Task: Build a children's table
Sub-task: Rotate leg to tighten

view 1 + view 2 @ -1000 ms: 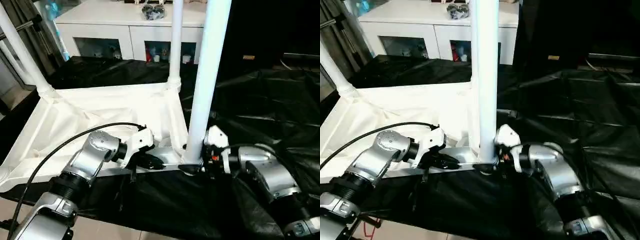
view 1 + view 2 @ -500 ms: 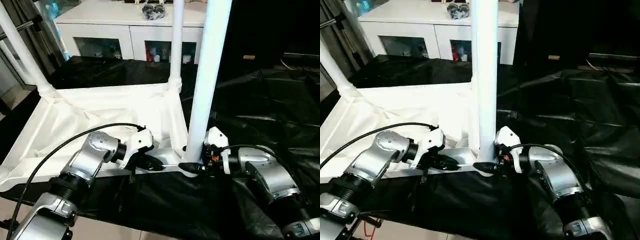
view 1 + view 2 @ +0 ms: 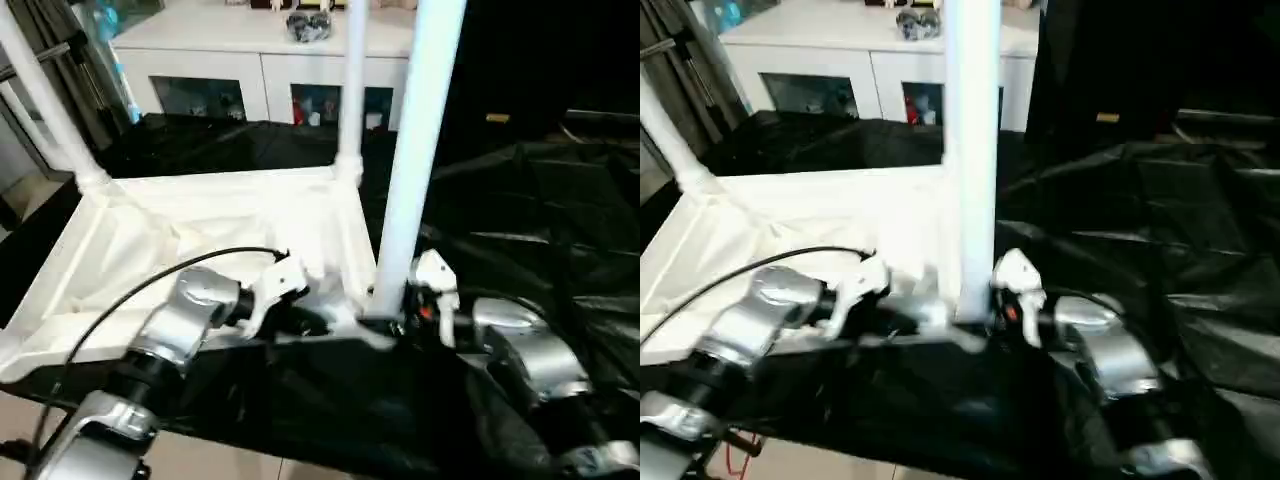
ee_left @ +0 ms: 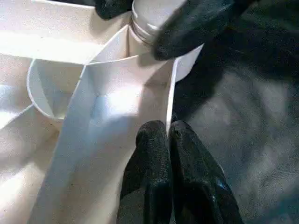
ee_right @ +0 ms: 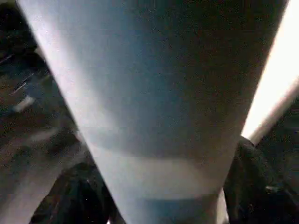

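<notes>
The white tabletop [image 3: 200, 215] lies underside up on a black sheet. Three white legs stand upright in its corner sockets: one at the far left [image 3: 45, 100], one at the far middle [image 3: 352, 90], and one at the near right [image 3: 410, 160]. My right gripper [image 3: 385, 322] is shut on the base of the near right leg [image 5: 159, 93], with a black finger [image 5: 74, 196] on each side of it. My left gripper [image 4: 168, 128] is shut, its fingertips pressed against the tabletop's near rim just beside that leg's socket [image 4: 182, 70].
A white cabinet [image 3: 250, 50] with glass doors stands behind the table. The crumpled black sheet [image 3: 520, 200] covers the work surface to the right. A black cable [image 3: 130, 290] arcs over my left forearm. Floor shows below the near edge.
My right gripper's fingers have closed in on the base of the near right leg. The left gripper stays shut at the rim. The view has shifted slightly.
</notes>
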